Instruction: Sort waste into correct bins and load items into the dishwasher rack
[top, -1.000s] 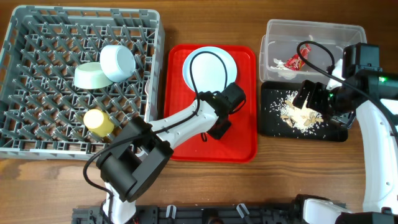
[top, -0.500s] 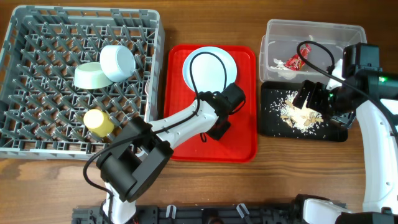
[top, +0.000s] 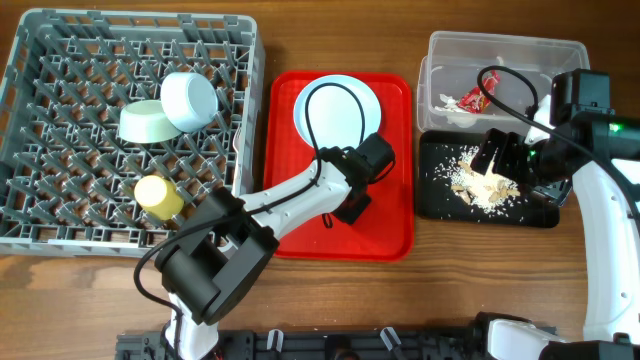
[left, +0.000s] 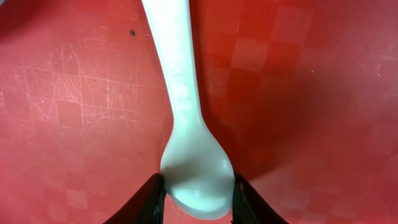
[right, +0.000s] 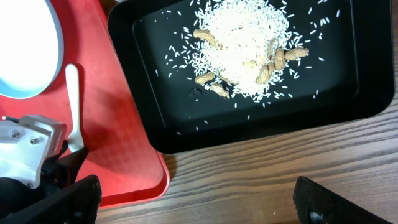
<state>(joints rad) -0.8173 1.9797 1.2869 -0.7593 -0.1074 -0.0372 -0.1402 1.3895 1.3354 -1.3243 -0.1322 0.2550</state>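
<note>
Left claw (left: 198, 200) on the red serving tray (top: 392, 225): its two fingertips (left: 149, 198) sit tight against either side of the bowl end of the white plastic spoon (left: 186, 118), clenched on it. The handle runs away from the wrist camera. Holding the broad end probably gives the jaws more to bear on than the thin handle would. The spoon has not left the tray. The left arm reaches from the near left corner diagonally across the tray, wrist tipped down, its cable looping above the round pale blue-white plate (top: 335, 108), which lies at the far end of the tray.

Right claw (right: 199, 205): released and empty, jaws spread wide. It hangs over the near edge of the shallow black tray (right: 348, 93), which holds a heap of rice (right: 242, 37) mixed with peanuts (right: 283, 57). The right arm comes in from the right edge of the counter (top: 480, 250), forearm pointing left.

The clear plastic tub (top: 505, 45) behind the black tray holds the red candy wrapper (top: 470, 98). The grey dishwasher rack (top: 250, 100) at left carries the pale blue bowl (top: 190, 100), light green bowl (top: 148, 122) and yellow cup (top: 158, 195). By this layout the waste is sorted; spoon and plate remain to load. No fork can be made out.
</note>
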